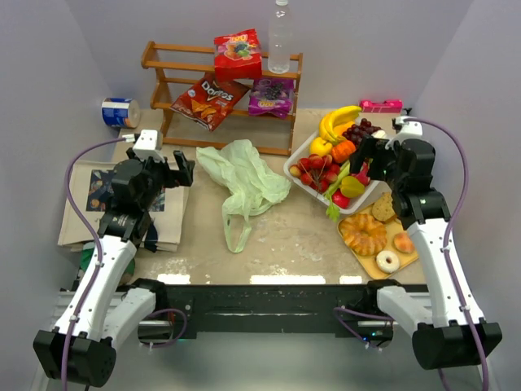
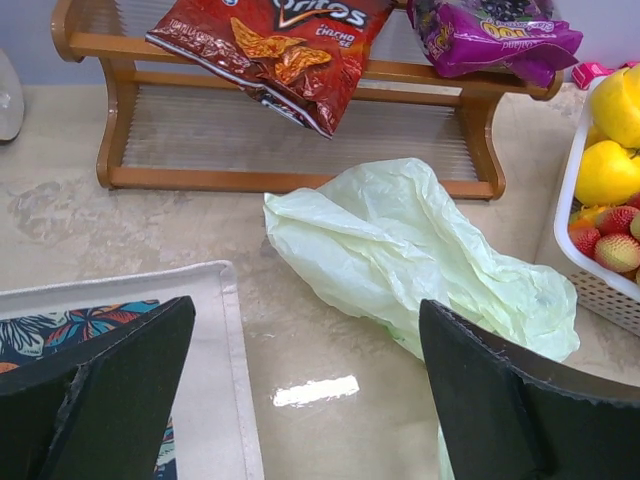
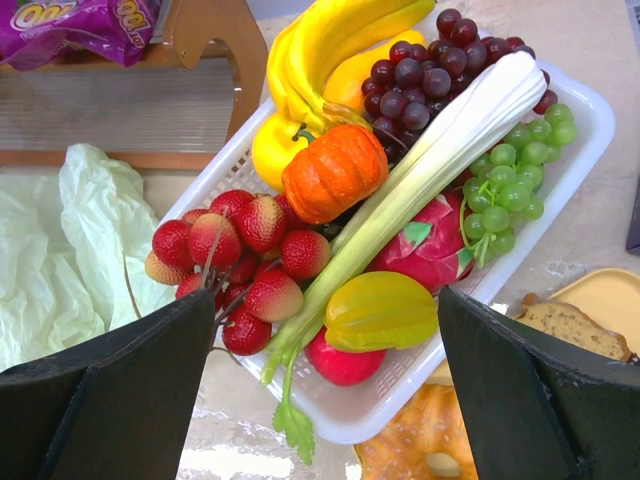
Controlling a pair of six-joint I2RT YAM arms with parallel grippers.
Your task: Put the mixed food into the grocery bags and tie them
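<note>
**A:** How do the two hands stand?

**B:** Both are spread wide with nothing between the fingers. The left hand [image 1: 177,169] hangs over the right border of the beige tote [image 1: 81,208], which lies flat by the left edge of the bench [image 1: 285,236]. The right hand [image 1: 368,155] hovers above the white basket [image 1: 299,156], toward the right edge.

**A:** And the food?

**B:** The basket holds bananas [image 1: 338,122], an orange pumpkin [image 1: 343,151], red berries [image 1: 316,171], dark grapes [image 3: 420,75] and green grapes [image 3: 510,180]. The wooden rack [image 1: 163,106] runs along the far edge. A Doritos packet [image 1: 210,99] and a purple packet [image 1: 271,95] lie on its lower shelf. A red packet [image 1: 238,53] and the clear water bottle [image 1: 281,37] stand on top.

**A:** The other bag?

**B:** The pale green plastic bag [image 1: 244,183] lies crumpled mid-bench, between tote and basket, one loop handle trailing toward the near edge. A yellow tray [image 3: 600,290] of bread and doughnuts sits just nearer than the basket.
</note>
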